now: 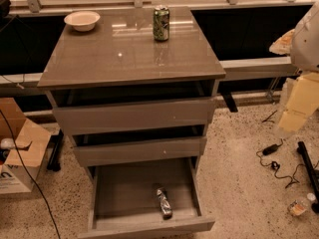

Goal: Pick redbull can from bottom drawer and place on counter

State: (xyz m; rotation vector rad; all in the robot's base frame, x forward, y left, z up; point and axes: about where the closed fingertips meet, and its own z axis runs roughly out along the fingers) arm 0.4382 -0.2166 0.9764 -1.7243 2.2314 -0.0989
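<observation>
Metal is what the redbull can [163, 203] is made of, thin and shiny, so it should feel smooth and a bit slippery. It is small and slim. I think it is light, but I cannot tell if it is full. A hard squeeze could dent it, so a soft, steady squeeze looks best.

The can lies on its side in the bottom drawer [124, 193], which is pulled out. It rests near the front wall, a little right of the middle. Because it is round and lying down, it may roll if it is bumped. The best place to take hold is across the middle of its body, on its two long sides, coming down from above.

The end effector [293, 114] is at the far right edge of the view, over the floor and well apart from the drawer. It is spread wide. It is not touching the can.

The table [114, 54] has bare room at the front. A bowl [82, 20] and a green can [161, 23] stand at the back.
</observation>
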